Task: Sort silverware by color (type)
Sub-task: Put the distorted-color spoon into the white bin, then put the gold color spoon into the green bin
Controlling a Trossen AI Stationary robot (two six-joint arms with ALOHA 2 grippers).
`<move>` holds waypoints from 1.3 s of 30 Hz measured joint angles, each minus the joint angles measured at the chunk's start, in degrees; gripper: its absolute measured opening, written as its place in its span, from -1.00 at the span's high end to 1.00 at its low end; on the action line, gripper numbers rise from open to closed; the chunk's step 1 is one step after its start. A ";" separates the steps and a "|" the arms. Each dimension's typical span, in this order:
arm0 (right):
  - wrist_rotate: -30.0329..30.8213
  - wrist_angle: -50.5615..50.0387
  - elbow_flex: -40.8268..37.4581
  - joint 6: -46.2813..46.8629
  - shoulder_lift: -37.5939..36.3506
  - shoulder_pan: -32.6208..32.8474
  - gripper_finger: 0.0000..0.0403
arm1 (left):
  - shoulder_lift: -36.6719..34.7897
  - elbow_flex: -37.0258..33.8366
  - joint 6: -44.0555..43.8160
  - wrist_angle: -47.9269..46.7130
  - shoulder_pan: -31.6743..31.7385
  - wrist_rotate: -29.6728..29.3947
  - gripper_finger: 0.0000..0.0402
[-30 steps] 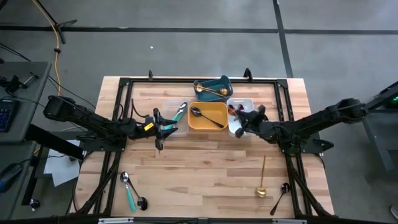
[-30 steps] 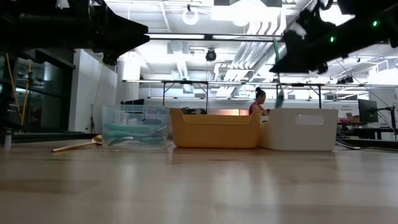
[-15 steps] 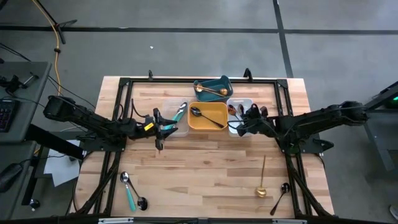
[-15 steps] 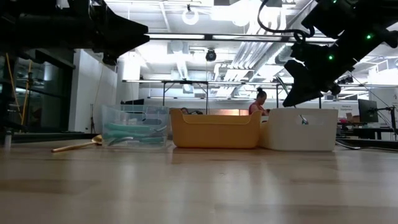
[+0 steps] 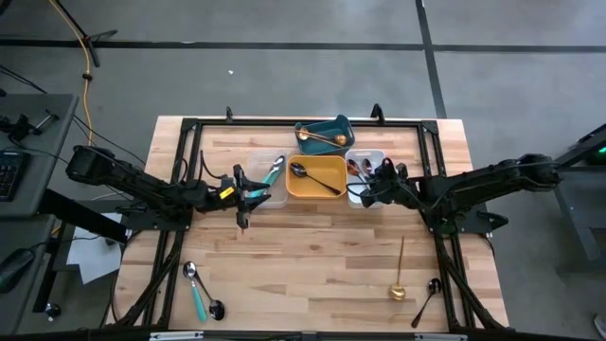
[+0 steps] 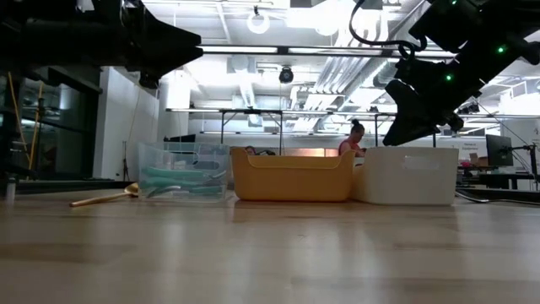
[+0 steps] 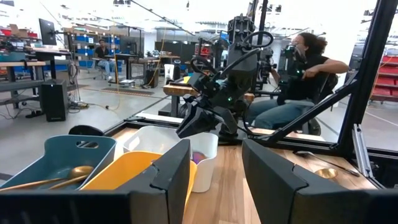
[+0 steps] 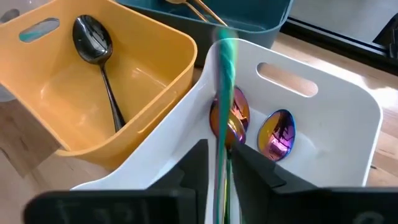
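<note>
My right gripper (image 5: 365,192) is tipped down over the white tray (image 5: 377,154), open. An iridescent utensil (image 8: 225,81) stands blurred between its fingers, reaching into the tray. Two iridescent spoon bowls (image 8: 278,134) lie inside. My left gripper (image 5: 247,197) waits open beside the clear tray (image 5: 270,186), where a teal-handled utensil (image 5: 275,170) leans on the rim. A black spoon (image 8: 102,62) lies in the yellow tray (image 5: 317,193). A gold spoon (image 5: 322,137) lies in the teal tray (image 5: 331,123). My right gripper has the iridescent utensil's handle (image 8: 221,155) running lengthwise between its two fingers, which slant down from the table's right side. The handle is blurred, and I cannot tell whether the fingers touch it. Its far end reaches down into the white tray.
On the bare wood near the front edge lie a teal-handled spoon (image 5: 196,292) and a dark spoon (image 5: 216,308) at the left, and a gold spoon (image 5: 401,275) and a black spoon (image 5: 426,298) at the right. A seated person (image 7: 305,68) shows beyond the table.
My right gripper has moved a little toward the table's right and near edge, sunk slightly and tipped downward over the white tray. The iridescent utensil, which hung below it above the tray's rim, has gone down behind the tray wall.
</note>
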 joint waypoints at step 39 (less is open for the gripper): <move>-33.28 60.13 0.00 -37.27 16.81 4.15 0.56 | 0.00 0.02 -0.04 -0.42 0.02 0.00 0.30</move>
